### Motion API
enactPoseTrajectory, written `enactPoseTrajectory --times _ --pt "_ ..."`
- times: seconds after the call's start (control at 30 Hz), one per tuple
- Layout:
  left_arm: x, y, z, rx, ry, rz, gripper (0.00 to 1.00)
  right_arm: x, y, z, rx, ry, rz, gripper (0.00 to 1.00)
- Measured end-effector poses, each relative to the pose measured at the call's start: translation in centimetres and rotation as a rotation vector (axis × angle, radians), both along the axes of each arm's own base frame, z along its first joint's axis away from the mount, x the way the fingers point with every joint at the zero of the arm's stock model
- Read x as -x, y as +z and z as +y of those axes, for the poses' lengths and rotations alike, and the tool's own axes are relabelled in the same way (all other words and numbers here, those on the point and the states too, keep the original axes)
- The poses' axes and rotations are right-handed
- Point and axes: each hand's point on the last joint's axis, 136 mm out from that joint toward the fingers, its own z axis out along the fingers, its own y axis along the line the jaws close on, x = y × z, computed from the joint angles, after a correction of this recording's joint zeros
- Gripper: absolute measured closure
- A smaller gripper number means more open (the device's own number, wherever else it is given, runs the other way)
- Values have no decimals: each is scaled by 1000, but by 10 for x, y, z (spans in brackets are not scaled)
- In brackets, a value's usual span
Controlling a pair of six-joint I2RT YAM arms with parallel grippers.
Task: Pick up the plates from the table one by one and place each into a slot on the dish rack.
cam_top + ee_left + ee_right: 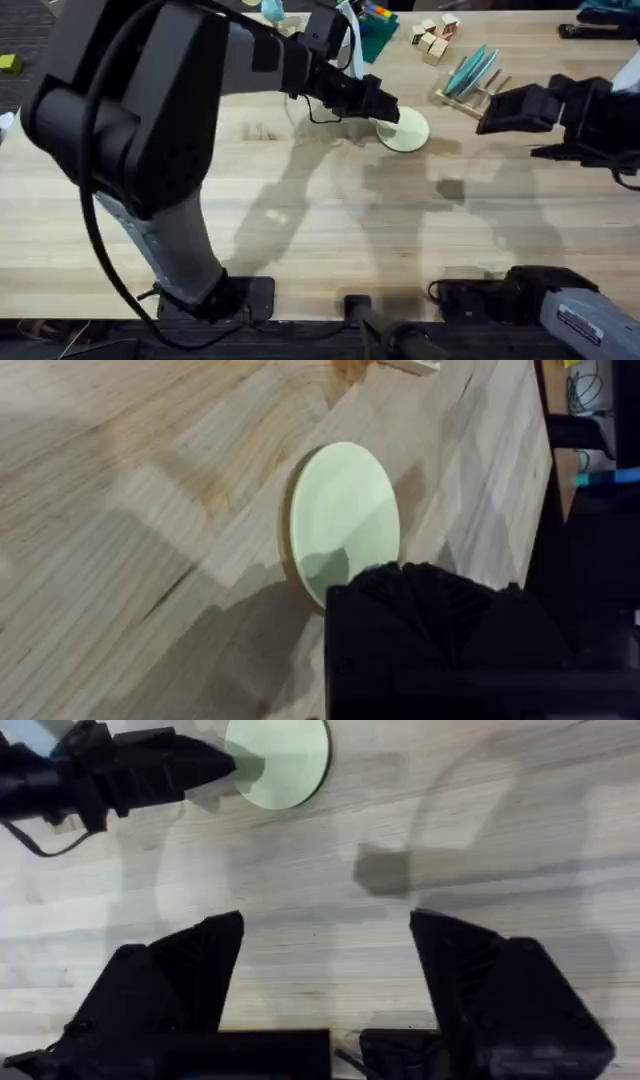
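**Cream-yellow plate at the left gripper's tips, blue plate racked**

The cream-yellow plate (pixel 405 131) is seen lying flat on the table (pixel 300 220), with the tips of the left gripper (pixel 385 108) set over its near edge. In the left wrist view the plate (pixel 345 520) is partly covered by the gripper's black body; how far its jaws stand apart, and whether the plate is gripped, cannot be told. Beyond the plate, away from the left gripper, the dish rack (pixel 470 95) is placed, and the light blue plate (pixel 470 70) is held on edge, tilted, between its pegs. Between plate and rack bare wood is seen. The right gripper (pixel 325 980) is held above the table with its jaws spread wide and nothing between them; the cream-yellow plate (pixel 277 762) lies well ahead of them. A pile of wooden cubes (pixel 435 38) is seen near the rack.
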Motion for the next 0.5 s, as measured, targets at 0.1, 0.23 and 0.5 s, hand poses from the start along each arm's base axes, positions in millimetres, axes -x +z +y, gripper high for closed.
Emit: enactPoseTrajectory --times 0.1,0.23,0.5 --pt "0 0 0 1 2 0 960 0 0 0 0 0 0 5" --pt "0 -1 0 0 3 7 961 0 0 0 0 0 0 6" --pt "2 -22 1 -21 5 53 961 0 0 0 1 0 0 6"
